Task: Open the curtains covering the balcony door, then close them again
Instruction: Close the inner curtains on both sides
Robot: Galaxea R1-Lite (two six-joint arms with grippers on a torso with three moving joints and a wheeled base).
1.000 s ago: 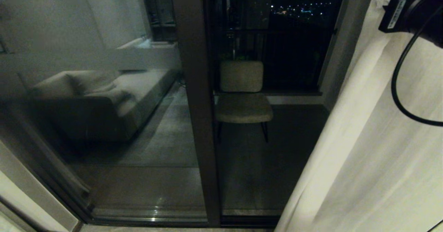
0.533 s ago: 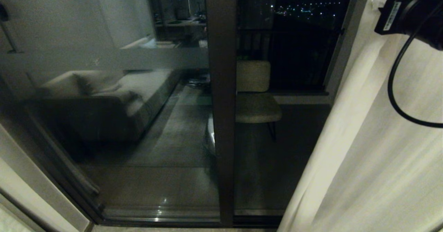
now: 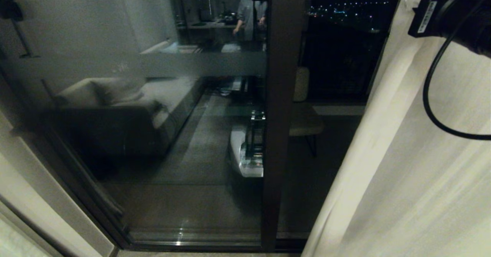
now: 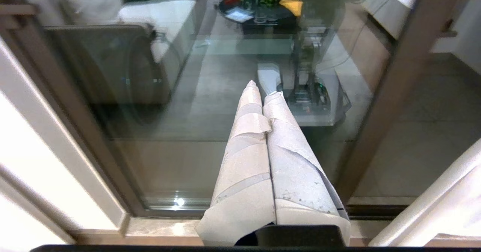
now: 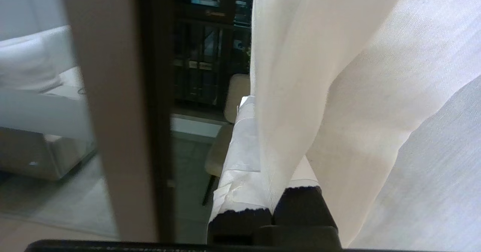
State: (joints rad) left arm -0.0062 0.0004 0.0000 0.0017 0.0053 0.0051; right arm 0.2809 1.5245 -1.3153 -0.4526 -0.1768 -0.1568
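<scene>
step: drawing right curtain (image 5: pixel 300 75) | right gripper (image 5: pixel 276 161) pinched shut on its edge | we keep pull level along balcony door (image 3: pixel 282 96), avoid snagging | left gripper (image 4: pixel 263 94) closed, empty

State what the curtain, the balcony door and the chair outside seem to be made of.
Curtain: cream woven fabric, matte; a fine weave and soft folds show.
Balcony door: glossy glass that mirrors the room, with a frosted band, in a dark frame, probably metal.
Chair: pale padded upholstery on thin dark legs, likely metal.
</scene>
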